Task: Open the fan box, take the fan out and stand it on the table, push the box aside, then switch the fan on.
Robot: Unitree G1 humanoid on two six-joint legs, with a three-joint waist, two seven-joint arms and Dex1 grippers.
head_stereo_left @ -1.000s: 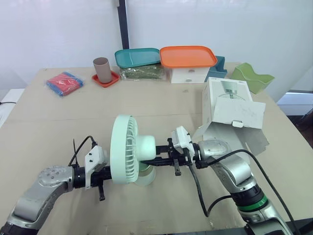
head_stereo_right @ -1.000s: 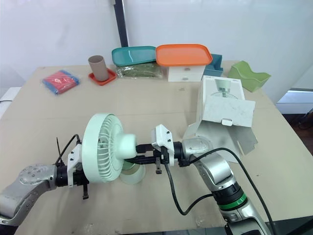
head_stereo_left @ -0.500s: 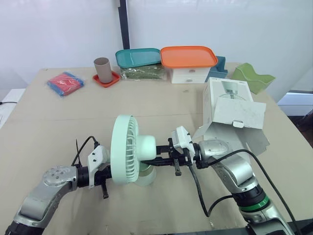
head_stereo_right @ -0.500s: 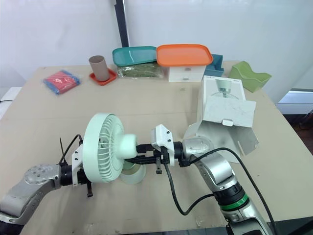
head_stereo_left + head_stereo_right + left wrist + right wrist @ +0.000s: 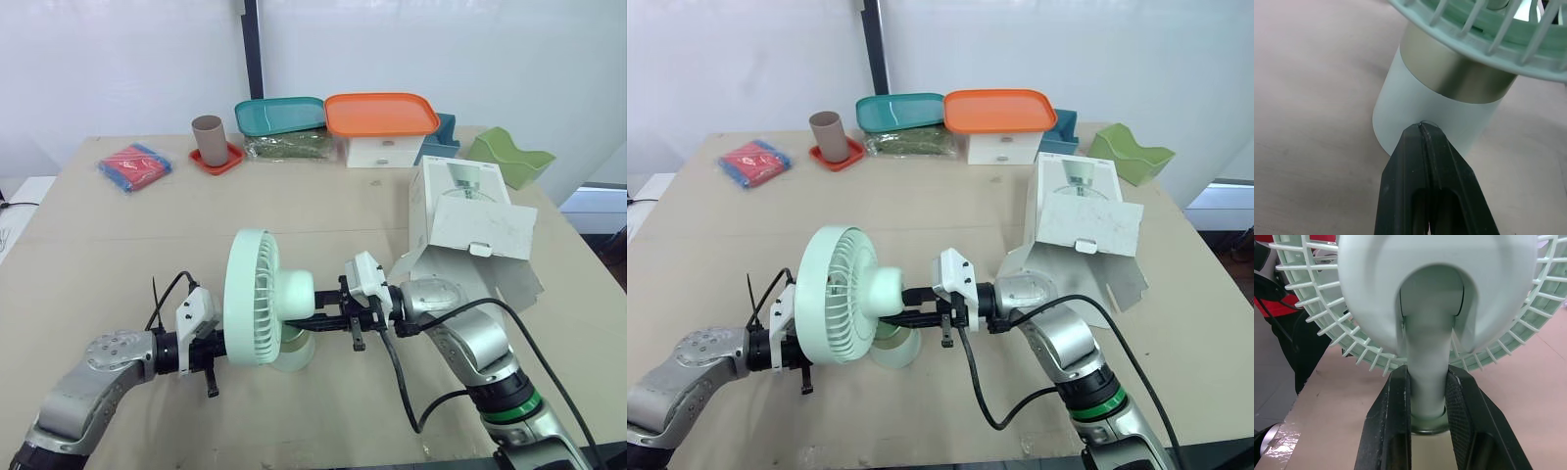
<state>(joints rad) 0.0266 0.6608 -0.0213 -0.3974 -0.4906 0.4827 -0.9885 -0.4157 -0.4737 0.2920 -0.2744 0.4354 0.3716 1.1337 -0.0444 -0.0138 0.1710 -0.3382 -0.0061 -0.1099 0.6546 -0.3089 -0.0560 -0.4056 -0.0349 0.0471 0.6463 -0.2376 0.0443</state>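
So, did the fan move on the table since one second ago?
No. The fan stands where it did, same gap to the box.

Beyond the left gripper (image 5: 1422,128) jaws, the fan (image 5: 1449,93) grille (image 5: 1484,29) is cut by the frame edge, and part of the base (image 5: 1400,112) is covered by the closed fingers (image 5: 1410,166). In the head views those fingertips are masked by the grille, so contact cannot be judged there. Between the right gripper (image 5: 1427,377) jaws, clamped on the stem (image 5: 1427,357), the base is mostly screened and the grille rim is cropped.

One fan (image 5: 257,299) — one box (image 5: 460,208)
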